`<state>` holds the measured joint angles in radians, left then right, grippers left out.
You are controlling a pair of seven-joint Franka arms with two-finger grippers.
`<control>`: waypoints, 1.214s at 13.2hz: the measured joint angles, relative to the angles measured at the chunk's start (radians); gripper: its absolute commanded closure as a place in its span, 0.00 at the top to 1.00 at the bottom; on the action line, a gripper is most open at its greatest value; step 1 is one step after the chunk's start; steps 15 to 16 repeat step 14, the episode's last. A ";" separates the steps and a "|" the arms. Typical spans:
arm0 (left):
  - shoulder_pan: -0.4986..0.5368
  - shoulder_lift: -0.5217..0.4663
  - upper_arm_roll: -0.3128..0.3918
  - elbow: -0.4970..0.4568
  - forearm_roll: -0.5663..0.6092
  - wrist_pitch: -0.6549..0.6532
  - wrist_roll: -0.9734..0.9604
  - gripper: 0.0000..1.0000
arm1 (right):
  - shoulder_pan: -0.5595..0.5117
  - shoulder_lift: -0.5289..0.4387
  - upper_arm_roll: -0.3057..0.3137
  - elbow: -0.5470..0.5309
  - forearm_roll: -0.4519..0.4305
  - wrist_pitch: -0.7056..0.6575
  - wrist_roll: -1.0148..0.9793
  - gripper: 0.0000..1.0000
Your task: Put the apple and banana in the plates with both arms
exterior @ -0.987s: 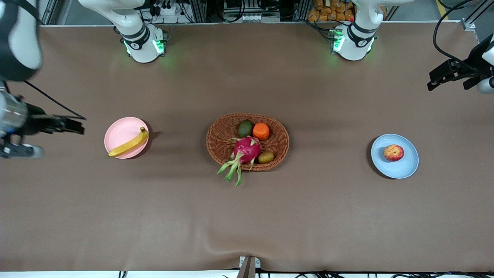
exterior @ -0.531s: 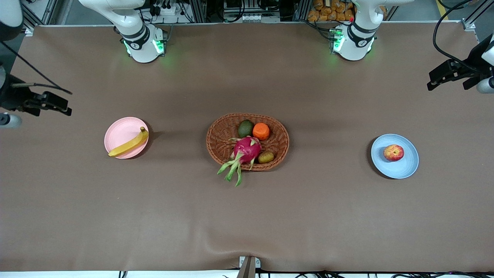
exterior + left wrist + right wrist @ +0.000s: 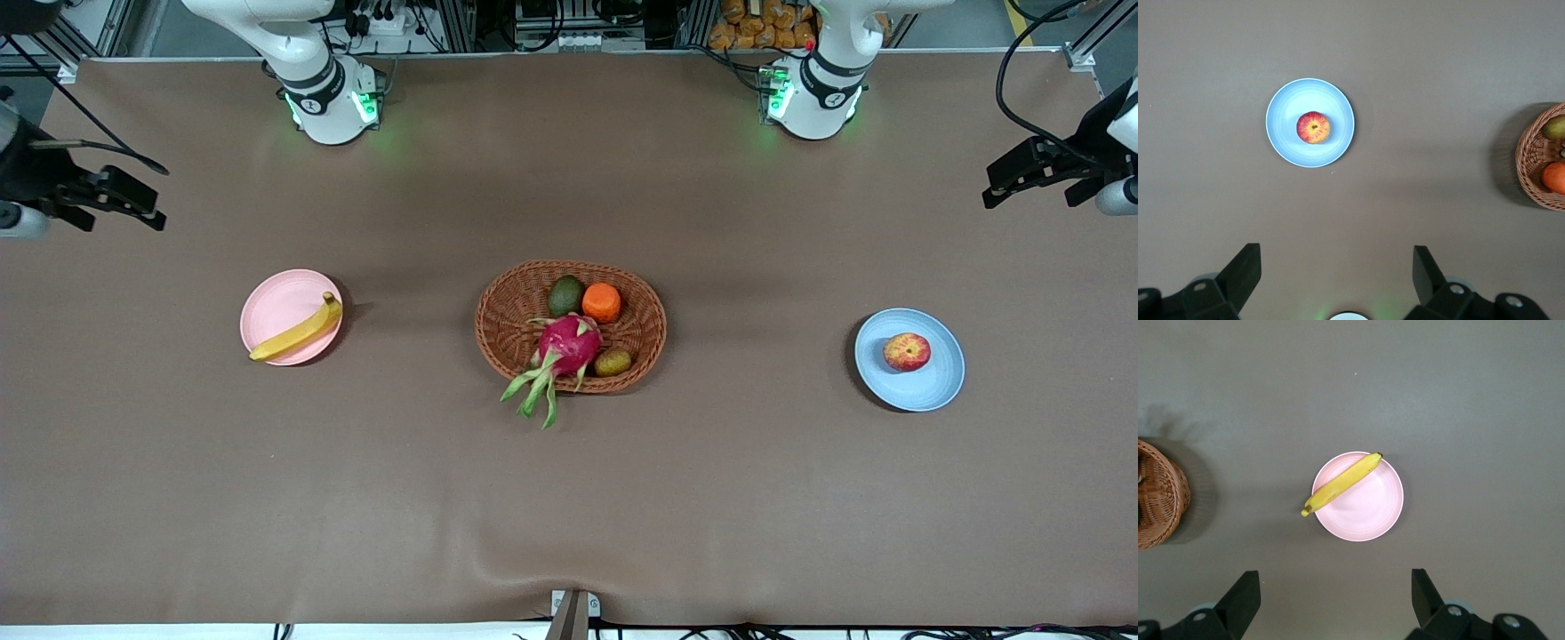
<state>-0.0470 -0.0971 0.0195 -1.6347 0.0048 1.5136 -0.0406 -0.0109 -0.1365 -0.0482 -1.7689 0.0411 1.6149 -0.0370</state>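
The yellow banana point(image 3: 294, 335) point(image 3: 1341, 484) lies across the pale pink plate point(image 3: 271, 307) point(image 3: 1368, 510) toward the right arm's end of the table. At the left arm's end, the red apple point(image 3: 907, 352) point(image 3: 1313, 127) rests in the pale blue plate point(image 3: 925, 387) point(image 3: 1288, 133). My right gripper point(image 3: 125, 225) point(image 3: 1335, 593) hangs open and empty high over the table's edge, well off the pink plate. High up by the table's other edge, my left gripper point(image 3: 1027, 201) point(image 3: 1336, 273) is also open and empty, apart from the blue plate.
A brown wicker basket point(image 3: 498, 329) point(image 3: 1531, 167) point(image 3: 1165, 500) stands mid-table between the plates. It holds a pink dragon fruit point(image 3: 569, 345), an orange point(image 3: 602, 302), an avocado point(image 3: 565, 295) and a kiwi point(image 3: 613, 362). Brown cloth covers the table.
My right gripper has drawn away from the pink plate, toward the bases' side of the table. The left arm, the fruits and the plates have not moved.
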 measured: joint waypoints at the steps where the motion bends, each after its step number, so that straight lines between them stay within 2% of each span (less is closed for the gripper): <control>1: -0.001 0.000 0.000 0.000 0.000 0.000 0.000 1.00 | -0.003 0.016 0.000 0.040 0.000 -0.041 -0.020 1.00; 4: -0.001 0.000 0.000 0.000 0.000 0.000 0.000 1.00 | -0.003 0.045 0.004 0.114 -0.011 -0.077 -0.049 1.00; 16: -0.005 0.001 -0.021 0.000 0.000 0.000 -0.002 1.00 | -0.003 0.050 0.011 0.135 -0.022 -0.097 -0.053 1.00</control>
